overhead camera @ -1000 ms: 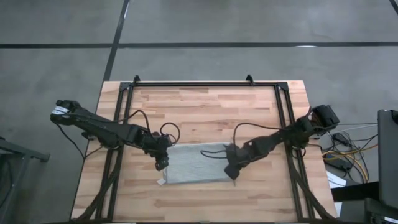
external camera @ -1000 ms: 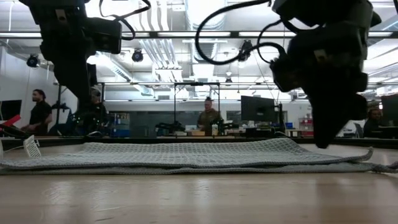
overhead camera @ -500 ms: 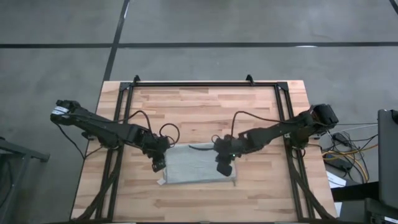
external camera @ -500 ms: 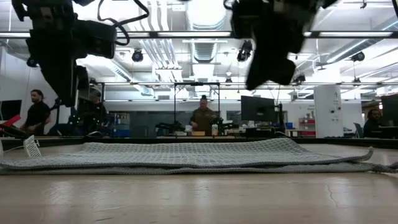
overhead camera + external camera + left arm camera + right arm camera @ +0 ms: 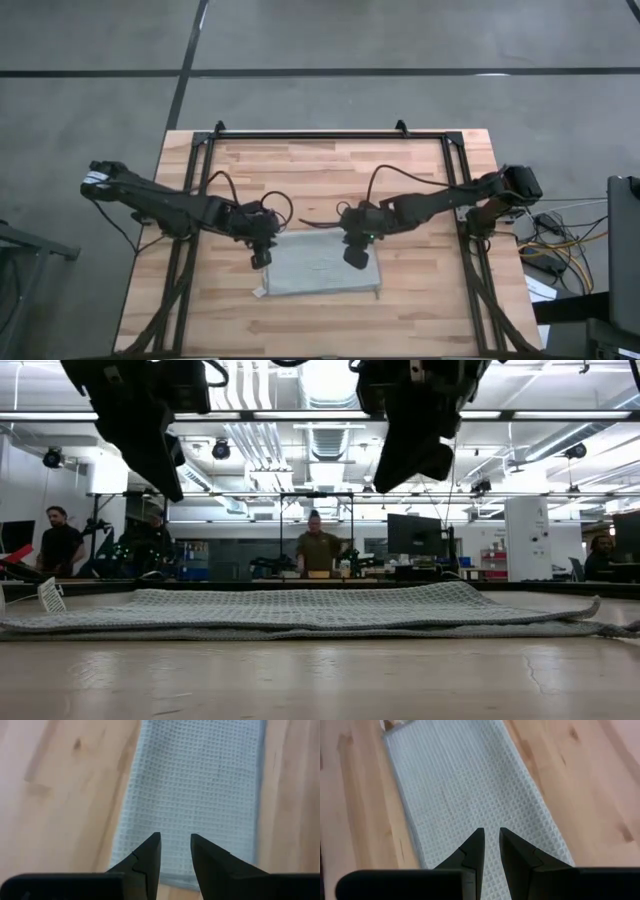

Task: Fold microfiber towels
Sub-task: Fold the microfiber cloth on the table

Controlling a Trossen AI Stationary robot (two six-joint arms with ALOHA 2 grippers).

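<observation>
The table (image 5: pixel 330 170) is a pale butcher-block top of jointed wooden strips, framed by a dark metal rail. On its near half, about midway across, lies the microfiber towel (image 5: pixel 318 266), a grey-green waffle-weave cloth, matte and soft, now a neat rectangle rather than a square. From table height it shows as two flat layers, the upper one set slightly back from the lower, so at least one fold looks done; a further fold to a smaller packet probably remains. A small white tag (image 5: pixel 259 293) sticks out at its near left corner.

The left hand (image 5: pixel 261 256) hangs above the towel's left edge, fingers slightly parted with a narrow gap and nothing between them. The right hand (image 5: pixel 354 256) hovers over the towel's right part, fingers nearly together but with a slim gap, also empty. Neither touches the cloth.
</observation>
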